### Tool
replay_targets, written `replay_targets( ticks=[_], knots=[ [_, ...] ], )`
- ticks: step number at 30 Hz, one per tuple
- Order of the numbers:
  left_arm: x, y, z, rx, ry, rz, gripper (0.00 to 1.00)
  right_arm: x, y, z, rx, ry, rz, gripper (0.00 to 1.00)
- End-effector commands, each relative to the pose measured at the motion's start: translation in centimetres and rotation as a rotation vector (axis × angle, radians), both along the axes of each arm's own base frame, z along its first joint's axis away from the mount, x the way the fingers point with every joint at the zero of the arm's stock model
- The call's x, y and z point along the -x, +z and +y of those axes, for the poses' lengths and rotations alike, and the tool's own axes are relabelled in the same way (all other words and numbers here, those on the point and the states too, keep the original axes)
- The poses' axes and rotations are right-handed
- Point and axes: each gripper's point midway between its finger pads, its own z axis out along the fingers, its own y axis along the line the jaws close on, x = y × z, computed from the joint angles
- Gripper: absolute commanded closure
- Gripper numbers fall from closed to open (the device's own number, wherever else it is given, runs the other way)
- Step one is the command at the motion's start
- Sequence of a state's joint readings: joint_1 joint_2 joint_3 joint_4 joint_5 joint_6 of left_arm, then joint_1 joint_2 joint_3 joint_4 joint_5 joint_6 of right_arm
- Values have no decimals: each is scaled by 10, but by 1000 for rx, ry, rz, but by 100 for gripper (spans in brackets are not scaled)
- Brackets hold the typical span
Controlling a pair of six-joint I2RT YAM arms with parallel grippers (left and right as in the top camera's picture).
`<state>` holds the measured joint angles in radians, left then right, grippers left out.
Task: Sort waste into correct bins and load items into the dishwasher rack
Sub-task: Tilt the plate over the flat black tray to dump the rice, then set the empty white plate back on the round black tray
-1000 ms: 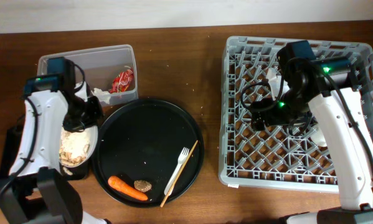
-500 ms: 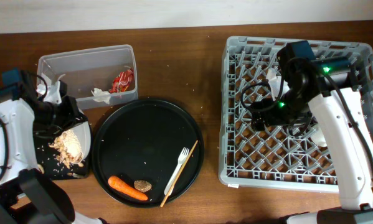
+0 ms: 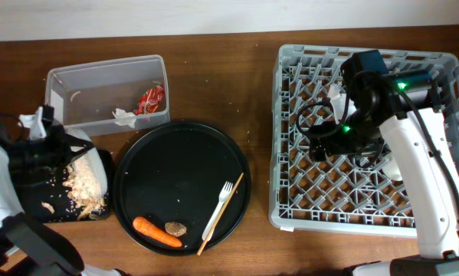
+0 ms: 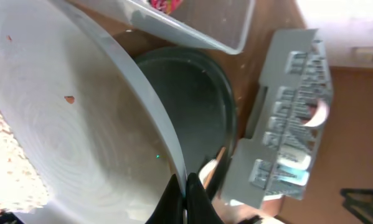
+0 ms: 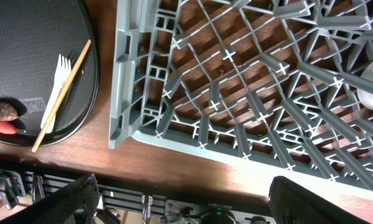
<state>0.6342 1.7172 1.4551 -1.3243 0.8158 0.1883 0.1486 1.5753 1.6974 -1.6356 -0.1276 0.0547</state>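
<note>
White plate [image 4: 68, 112] is pinched at the rim by the left gripper [image 4: 185, 199], jaws closed on the thin edge, plate tipped steeply. That's a small bite on a smooth surface, so a slip looks like the main risk. If it goes, it drops onto the black tray [image 3: 99, 213] below, at the left edge of the overhead frame.

- Rice crumbs [image 3: 80, 184] are heaped in that tray. A few sit close to its right rim, so more tipping or a shake could send some over onto the table.
- A couple of small specks cling to the plate face. Can't tell if the pale heap at lower left of the wrist view is on the plate lip or in the tray.
- Clear tub [image 3: 99, 96] is just above, holding the red wrapper [image 3: 149, 98] and tissue [image 3: 123, 116]. A wide swing of the plate could clip its wall.
- Round tray [image 3: 179, 165] at centre holds the carrot [image 3: 156, 231], brown lump [image 3: 176, 228], fork [image 5: 60, 68] and stick [image 5: 80, 59]. A low carry toward the rack would sweep them.
- Rack [image 3: 279, 138] at the right has the right gripper [image 5: 198, 202] above it, fingers wide apart and empty. With that arm over the slots, the two arms could collide when the plate comes over.
</note>
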Motion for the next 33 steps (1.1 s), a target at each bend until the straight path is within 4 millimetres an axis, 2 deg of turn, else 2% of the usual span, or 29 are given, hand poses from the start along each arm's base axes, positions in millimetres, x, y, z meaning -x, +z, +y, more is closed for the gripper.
replay_targets(
  ticks=[1,10,16,23,25,26,28,30,33],
  knots=[
    [-3,28,6,49,17,-135,100,1,-1,-1,10,-1,6,9],
    [-1,54,27,127,67,-311,99,1,-1,-1,10,-1,6,9],
    [2,59,32,153,94,-327,100,1,-1,-1,10,-1,6,9],
    [4,53,35,129,97,-297,99,1,-1,-1,10,-1,6,10],
    [11,35,43,71,130,-182,100,1,-1,-1,10,-1,7,9],
    [10,36,43,78,135,-181,100,2,-1,-1,10,-1,7,10],
    [4,54,34,143,104,-295,100,2,-1,-1,11,-1,7,9],
    [5,45,40,114,135,-231,100,2,-1,-1,11,-1,10,9],
    [4,49,39,120,121,-265,100,2,-1,-1,11,-1,10,9]
  ],
)
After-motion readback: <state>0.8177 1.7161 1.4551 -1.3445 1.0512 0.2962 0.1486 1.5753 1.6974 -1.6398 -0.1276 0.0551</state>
